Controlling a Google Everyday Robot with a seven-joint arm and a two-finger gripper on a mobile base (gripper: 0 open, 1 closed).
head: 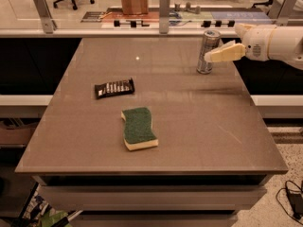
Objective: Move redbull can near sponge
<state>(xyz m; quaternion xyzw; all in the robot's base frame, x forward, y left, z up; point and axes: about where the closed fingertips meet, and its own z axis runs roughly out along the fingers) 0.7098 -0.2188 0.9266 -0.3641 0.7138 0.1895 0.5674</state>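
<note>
Three items sat on the table: redbull can upright near the far-right corner, close to back & right edges; sponge mid-table toward the front, well apart from it; black wrapper left of centre. Open tabletop lay btwn can & sponge. At the right, the gripper hung level w/ the can, tip overlapping its right side; it was open.

Arm enters from right edge, upper right of view, roughly horizontal, pointing left. White rounded wrist at its end. gripper held level, aimed left. Two cream fingers spread apart: near one long and fully visible, far one only partly seen.
</note>
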